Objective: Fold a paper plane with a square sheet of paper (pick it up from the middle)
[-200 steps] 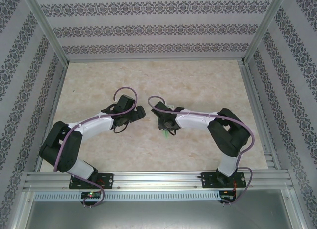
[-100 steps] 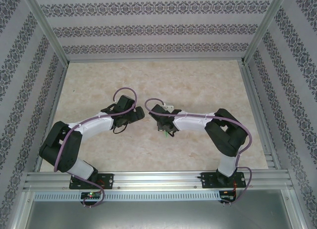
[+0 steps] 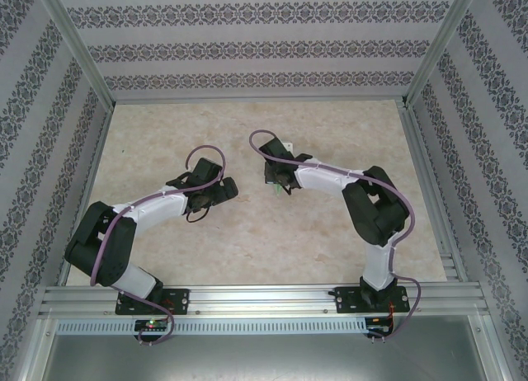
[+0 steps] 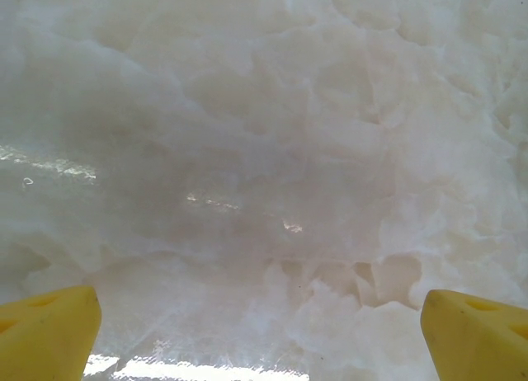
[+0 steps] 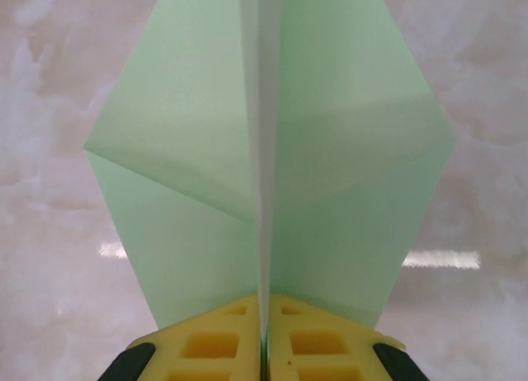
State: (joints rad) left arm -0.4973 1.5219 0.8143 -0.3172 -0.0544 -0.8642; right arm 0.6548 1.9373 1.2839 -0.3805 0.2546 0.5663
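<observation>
While the left arm [image 3: 124,224] lies bent over the left half of the marbled table [image 3: 330,125], the left gripper [image 3: 229,189] points toward the table's centre. In the left wrist view, the left gripper [image 4: 262,331] shows its two yellow fingertips [image 4: 49,331] at the bottom corners. They are spread as wide as they go, with only glossy tabletop [image 4: 264,150] between them and nothing held.

Just right of centre and slightly farther from the bases, the right gripper [image 3: 276,179] hangs near the left one but apart from it. A pale green speck [image 3: 275,189] at its tip is probably the paper plane, though it is too small there to be sure.

In the right wrist view, the right gripper [image 5: 264,336] has its yellow pads [image 5: 214,344] pressed together on the centre crease of the paper plane [image 5: 346,191]. The plain pale green sheet runs forward from the pads, away from the camera. One folded panel spreads to each side of the crease, each crossed by a diagonal fold line. Its far end is cut off by the upper edge of the view.

The right arm [image 3: 371,216] bends back to its base on the aluminium rail [image 3: 264,297].
</observation>
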